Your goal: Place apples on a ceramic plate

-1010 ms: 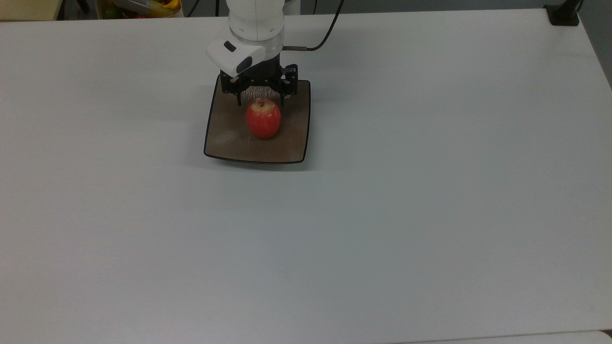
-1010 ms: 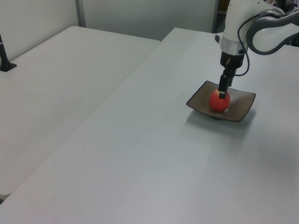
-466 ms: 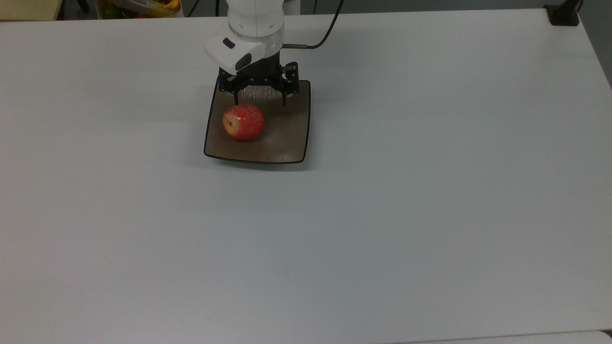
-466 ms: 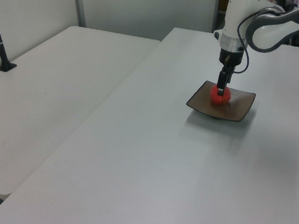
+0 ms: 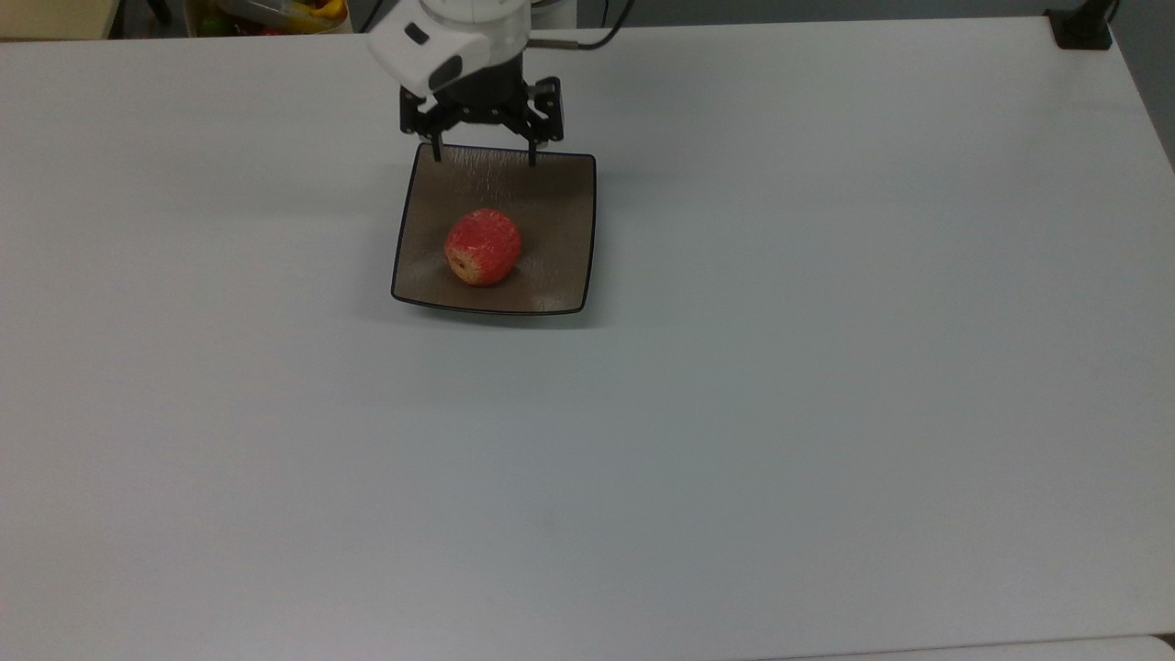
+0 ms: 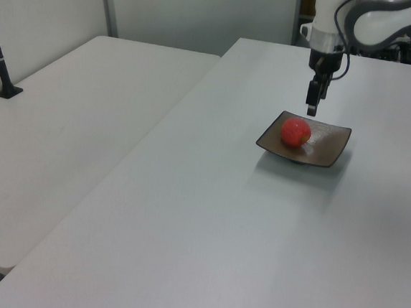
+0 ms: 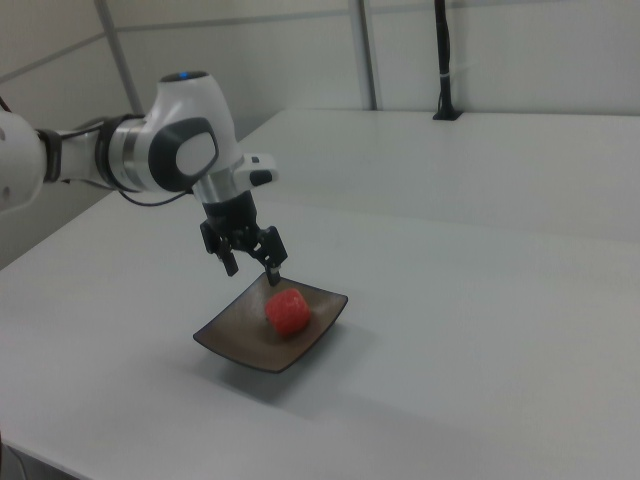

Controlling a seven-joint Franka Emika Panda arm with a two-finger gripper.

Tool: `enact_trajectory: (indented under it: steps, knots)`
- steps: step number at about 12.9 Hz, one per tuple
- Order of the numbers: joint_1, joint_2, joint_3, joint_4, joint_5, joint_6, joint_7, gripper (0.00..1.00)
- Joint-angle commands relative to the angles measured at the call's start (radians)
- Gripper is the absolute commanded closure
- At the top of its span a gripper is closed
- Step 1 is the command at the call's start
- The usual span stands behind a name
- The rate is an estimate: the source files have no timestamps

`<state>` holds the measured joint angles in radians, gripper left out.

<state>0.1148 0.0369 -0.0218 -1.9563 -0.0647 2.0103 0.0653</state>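
Note:
A red speckled apple point(image 5: 482, 247) lies on its side in the middle of the square brown ceramic plate point(image 5: 551, 229), free of any grip; it also shows as the apple point(image 6: 295, 131) on the plate point(image 6: 332, 143) and the apple point(image 7: 287, 311) on the plate point(image 7: 235, 340). My gripper point(image 5: 483, 156) hangs open above the plate's far edge in the top view, fingers spread wide with nothing between them. In the right view the gripper point(image 7: 252, 269) is raised above and behind the apple, and in the left view the gripper point(image 6: 312, 108) is lifted above it.
The white table point(image 5: 734, 413) spreads wide around the plate. A container with colourful items point(image 5: 275, 13) sits past the far edge. A black post base point(image 5: 1081, 28) stands at the top view's far right corner. A second table point(image 6: 64, 127) lies to the left view's left.
The gripper has let go of the apple and risen away toward the plate's far edge. The apple tipped over, rolled to the top view's left, then settled near the plate's middle.

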Motion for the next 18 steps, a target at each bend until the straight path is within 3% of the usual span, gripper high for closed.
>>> enact_trajectory:
  steps: [1,8,10,13,18]
  knots:
    - [-0.029,-0.034,-0.003,0.042,0.019,-0.068,0.101,0.0]
    - [-0.052,-0.051,-0.029,0.093,0.065,-0.079,0.079,0.0]
    - [-0.05,-0.051,-0.02,0.094,0.065,-0.09,0.002,0.0]
    - [-0.047,-0.049,0.017,0.094,0.046,-0.123,-0.009,0.0]
    - [-0.053,-0.046,0.02,0.094,0.04,-0.139,-0.05,0.0]
